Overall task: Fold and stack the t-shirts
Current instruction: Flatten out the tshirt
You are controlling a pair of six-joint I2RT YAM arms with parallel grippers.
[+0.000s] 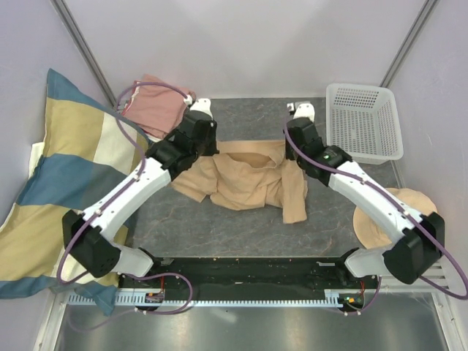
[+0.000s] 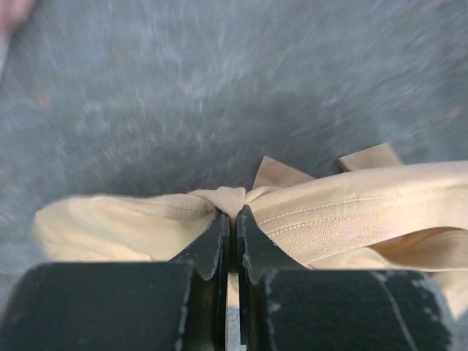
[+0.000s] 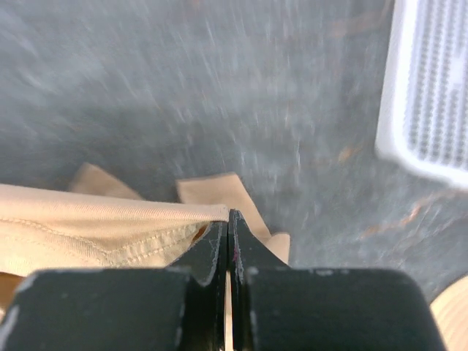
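The tan t-shirt (image 1: 241, 179) lies crumpled in the middle of the dark table (image 1: 219, 230), with its back edge lifted between the two arms. My left gripper (image 1: 213, 145) is shut on a bunched seam at the shirt's left end (image 2: 183, 208), the jaws pressed together with cloth pinched at the tips (image 2: 234, 212). At the right end, my right gripper (image 1: 292, 148) is shut on a hemmed corner (image 3: 146, 219), which meets the jaw tips (image 3: 231, 216). The salmon-pink t-shirt (image 1: 153, 108) lies folded at the back left, apart from both grippers.
A white mesh basket (image 1: 363, 121) (image 3: 431, 88) stands at the back right. A striped pillow (image 1: 66, 183) leans along the left side. A round beige hat-like thing (image 1: 387, 219) sits at the right, under the right arm.
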